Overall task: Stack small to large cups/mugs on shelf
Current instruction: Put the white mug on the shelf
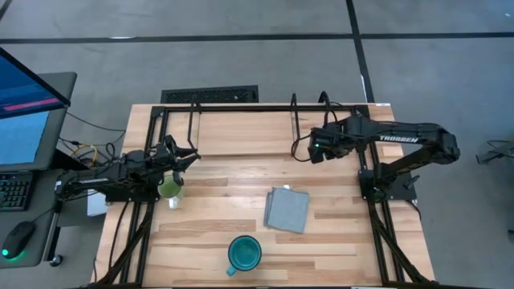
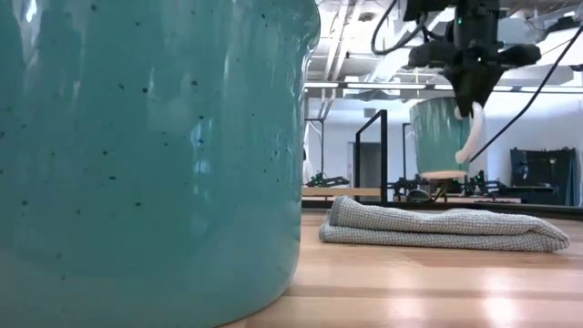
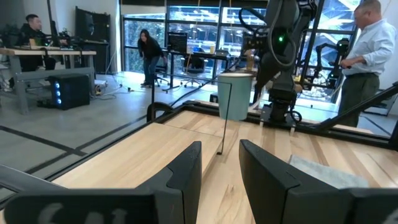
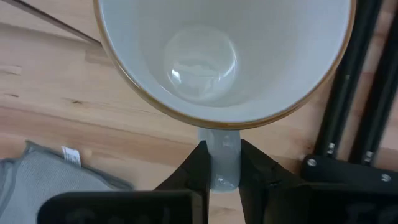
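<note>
My right gripper (image 1: 316,149) is shut on a small pale mug (image 2: 441,137), white inside with a brown rim (image 4: 224,56). It holds the mug in the air by the right part of the black wire shelf (image 1: 241,107). My left gripper (image 1: 183,157) is open and empty at the table's left; the wrist view shows the gap between its fingers (image 3: 221,174). A light-green mug (image 1: 170,189) stands on the table just nearside of it. The larger teal mug (image 1: 243,253) stands near the front edge and fills the low view's left (image 2: 146,155). My right gripper pinches the mug's pale handle (image 4: 224,163) between its two fingers. The fingers come from above, pointing down, beside the mug's wall. The mug hangs upright with its mouth up, lifted clear of the table (image 2: 444,173).
A folded grey cloth (image 1: 287,209) lies right of the table's middle, between the teal mug and the shelf. Thin black shelf posts (image 3: 227,118) stand at the far side. A monitor and keyboard (image 1: 24,120) are off the left edge. People (image 3: 367,56) stand beyond the table.
</note>
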